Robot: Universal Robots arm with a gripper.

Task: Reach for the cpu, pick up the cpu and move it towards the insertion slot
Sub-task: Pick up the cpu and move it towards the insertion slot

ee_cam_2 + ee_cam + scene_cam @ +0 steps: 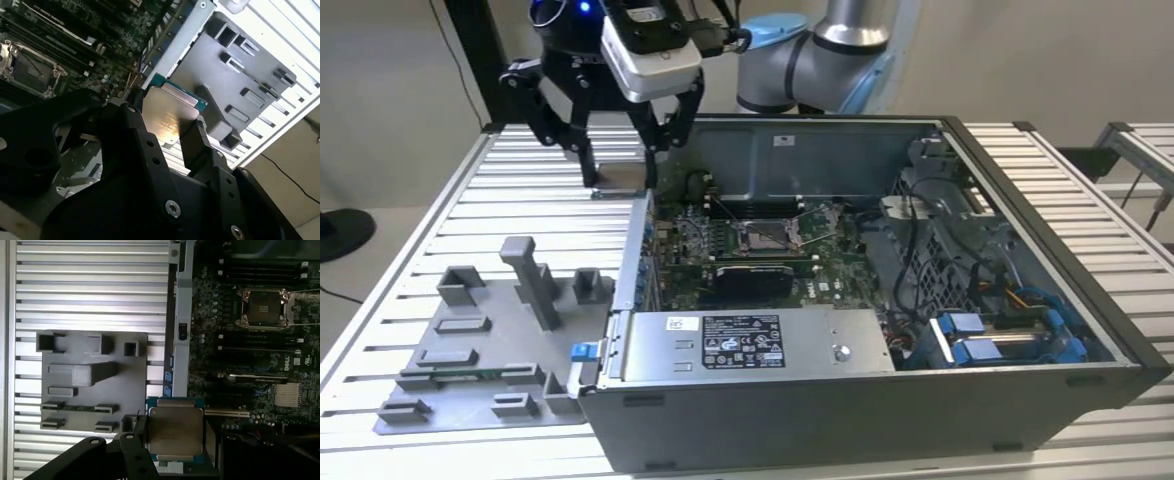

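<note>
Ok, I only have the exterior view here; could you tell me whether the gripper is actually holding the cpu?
Observer: Yes, in both wrist views the cpu sits clamped in the gripper.
Operator: Which face is showing, please?
Observer: Its silvery metal top faces the wrist cameras.
Operator: And the insertion slot?
Observer: In the first wrist view the insertion slot has a dark, empty-looking centre and lies apart from the cpu.
</note>
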